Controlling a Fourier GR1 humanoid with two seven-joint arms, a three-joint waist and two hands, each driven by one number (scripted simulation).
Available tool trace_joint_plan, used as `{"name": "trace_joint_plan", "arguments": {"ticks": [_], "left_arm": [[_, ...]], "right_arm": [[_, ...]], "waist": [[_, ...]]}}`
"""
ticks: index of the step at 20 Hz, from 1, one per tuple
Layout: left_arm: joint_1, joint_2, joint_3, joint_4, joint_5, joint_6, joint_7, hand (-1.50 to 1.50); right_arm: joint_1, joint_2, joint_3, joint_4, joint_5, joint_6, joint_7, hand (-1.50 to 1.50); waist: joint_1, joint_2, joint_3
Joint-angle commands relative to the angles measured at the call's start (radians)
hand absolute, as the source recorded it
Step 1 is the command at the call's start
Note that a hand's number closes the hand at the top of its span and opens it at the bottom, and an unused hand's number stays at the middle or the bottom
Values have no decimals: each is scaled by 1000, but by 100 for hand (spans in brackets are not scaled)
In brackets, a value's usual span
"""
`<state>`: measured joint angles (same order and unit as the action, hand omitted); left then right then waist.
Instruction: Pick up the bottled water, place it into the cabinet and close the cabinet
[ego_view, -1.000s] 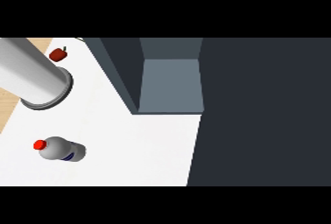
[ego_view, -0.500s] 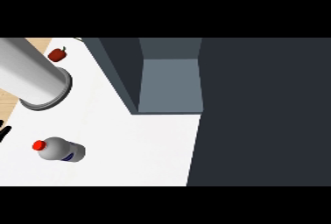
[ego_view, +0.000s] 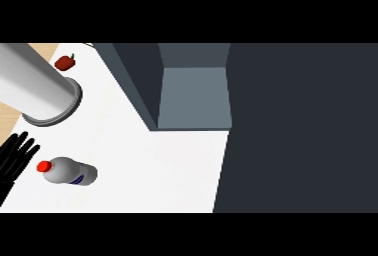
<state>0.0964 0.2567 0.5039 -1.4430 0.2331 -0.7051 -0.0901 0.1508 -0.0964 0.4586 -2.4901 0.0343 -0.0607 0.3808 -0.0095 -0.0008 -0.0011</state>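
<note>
The bottled water (ego_view: 70, 172) stands upright on the white counter (ego_view: 162, 165) at the lower left, its red cap (ego_view: 44, 166) pointing up. My left hand (ego_view: 15, 159) shows at the view's left edge, fingers straight and spread, open, just left of the cap; I cannot tell if it touches it. The dark grey cabinet (ego_view: 136, 85) stands at the top middle, with its lighter grey inside (ego_view: 192, 97) showing. My right hand is out of view.
A large dark panel (ego_view: 299, 127) fills the right side of the view, past the counter's edge. A big grey cylinder (ego_view: 33, 92) lies across the upper left. A small red fruit (ego_view: 65, 62) sits behind it near the cabinet.
My left hand has come into view from the left edge and moved up beside the bottle's cap. The bottle and the cabinet have not moved.
</note>
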Motion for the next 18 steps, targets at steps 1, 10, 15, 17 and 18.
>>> {"name": "trace_joint_plan", "arguments": {"ticks": [1, 10, 15, 17, 18], "left_arm": [[-64, 16, -4, 180, -103, 11, -120, -150], [-128, 80, -36, 528, -250, -11, -424, -150], [-227, 92, -59, 684, -278, 38, -495, -150], [-226, 87, -77, 764, -319, 57, -607, -150], [-230, 91, -84, 761, -319, 58, -609, -150]], "right_arm": [[26, -32, 17, -158, 63, -8, 76, -150], [9, -37, 51, -102, 107, -44, 31, -150], [-32, -19, 78, -57, 145, -82, 46, -150], [64, -61, 94, -54, 101, -48, -60, -150], [-3, -62, 54, -148, 90, -75, 88, -150]], "waist": [[-6, 0, -1], [-5, 0, -1], [-1, 1, -1], [-12, 1, -1], [-8, 1, -2]]}}
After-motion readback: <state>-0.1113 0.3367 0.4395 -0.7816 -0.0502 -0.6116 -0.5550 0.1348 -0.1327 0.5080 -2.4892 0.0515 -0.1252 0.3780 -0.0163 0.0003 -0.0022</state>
